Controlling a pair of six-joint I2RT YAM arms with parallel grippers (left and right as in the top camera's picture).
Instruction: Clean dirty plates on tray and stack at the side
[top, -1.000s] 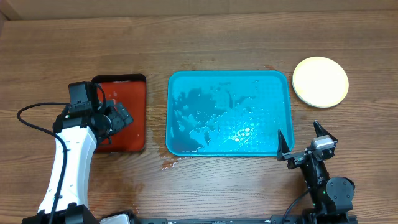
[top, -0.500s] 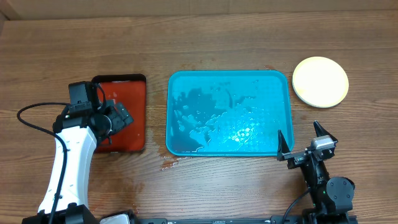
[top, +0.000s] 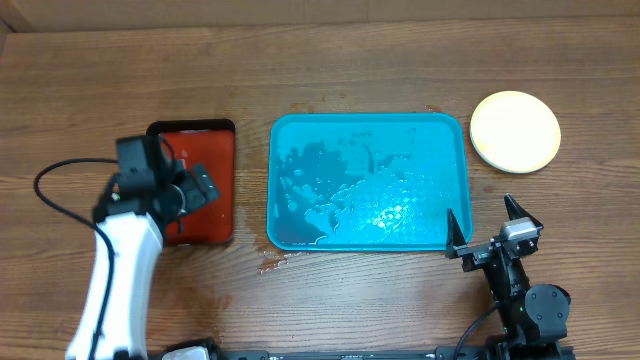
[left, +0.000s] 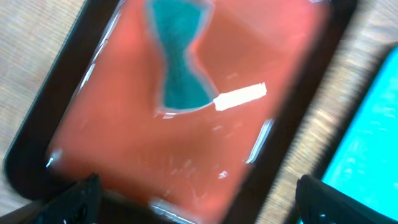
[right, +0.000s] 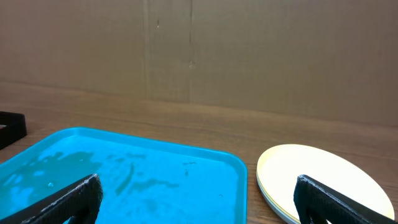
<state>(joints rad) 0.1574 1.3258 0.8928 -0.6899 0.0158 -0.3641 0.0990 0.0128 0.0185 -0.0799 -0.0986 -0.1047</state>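
Beside the wet tray (top: 300, 140) sit stacked plates (top: 515, 131); left gripper (left: 198, 190), right gripper (right: 196, 186) both wide

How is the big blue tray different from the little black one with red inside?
The blue tray is much bigger than the black tray. The blue tray is turquoise all over; the black tray has a red inside. The blue tray holds only wet streaks, while the black tray has a teal piece lying in it. Both are rectangles with rounded corners and raised rims, flat on the wooden table.
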